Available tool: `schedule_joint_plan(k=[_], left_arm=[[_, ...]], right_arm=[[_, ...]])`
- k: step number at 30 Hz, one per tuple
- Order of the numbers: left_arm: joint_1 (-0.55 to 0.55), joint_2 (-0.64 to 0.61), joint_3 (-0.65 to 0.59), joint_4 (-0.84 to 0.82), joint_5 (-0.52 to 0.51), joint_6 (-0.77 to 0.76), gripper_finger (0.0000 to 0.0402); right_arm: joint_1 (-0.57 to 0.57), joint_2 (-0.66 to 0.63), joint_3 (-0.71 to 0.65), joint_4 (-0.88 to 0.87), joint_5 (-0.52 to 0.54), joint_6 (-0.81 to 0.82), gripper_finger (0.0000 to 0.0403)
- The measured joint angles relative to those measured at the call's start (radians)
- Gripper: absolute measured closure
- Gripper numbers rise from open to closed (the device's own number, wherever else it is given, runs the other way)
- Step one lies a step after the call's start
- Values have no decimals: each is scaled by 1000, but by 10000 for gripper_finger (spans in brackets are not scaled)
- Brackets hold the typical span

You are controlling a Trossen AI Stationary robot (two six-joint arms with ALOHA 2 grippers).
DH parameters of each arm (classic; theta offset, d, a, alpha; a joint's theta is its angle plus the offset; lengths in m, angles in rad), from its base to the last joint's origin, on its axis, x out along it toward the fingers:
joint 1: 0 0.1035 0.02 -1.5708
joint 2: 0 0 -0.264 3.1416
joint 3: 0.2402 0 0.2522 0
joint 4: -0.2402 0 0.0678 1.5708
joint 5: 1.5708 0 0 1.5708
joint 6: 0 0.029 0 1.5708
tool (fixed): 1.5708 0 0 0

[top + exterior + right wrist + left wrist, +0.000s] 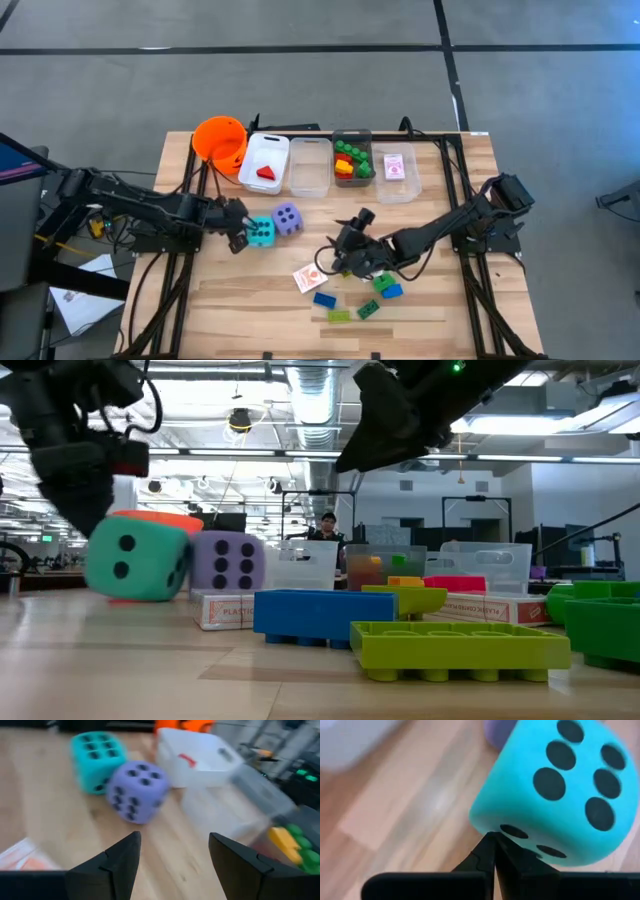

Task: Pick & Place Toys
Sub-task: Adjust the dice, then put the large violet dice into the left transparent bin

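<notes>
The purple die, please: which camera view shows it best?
The right wrist view: the purple die sits whole, three dotted faces clear, beside the teal die. The high view shows it small, the low view one face, the left wrist view only a blurred edge.

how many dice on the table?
2. Teal die sits at the left gripper, its fingers shut; purple die right beside it. None look hidden.
</notes>
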Motion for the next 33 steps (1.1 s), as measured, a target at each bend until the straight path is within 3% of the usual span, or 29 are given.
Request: schedule_joint_plan(k=[6, 12, 18, 24, 28, 33], left_arm=[[0, 0, 0, 90, -96, 14, 401], [0, 0, 0, 91, -97, 11, 401], [0, 0, 0, 185, -201, 15, 401], [26, 0, 0, 338, -325, 158, 401], [92, 13, 0, 380, -324, 217, 401], [195, 113, 0, 487, -156, 253, 401]], right_arm=[[-75, 0, 0, 52, -209, -266, 172], [-192, 0, 0, 56, -414, -306, 177], [-295, 0, 0, 86, -421, -304, 200], [-359, 0, 0, 97, -424, -231, 239], [-361, 0, 0, 105, -425, -225, 262], [-360, 0, 0, 130, -426, -251, 281]])
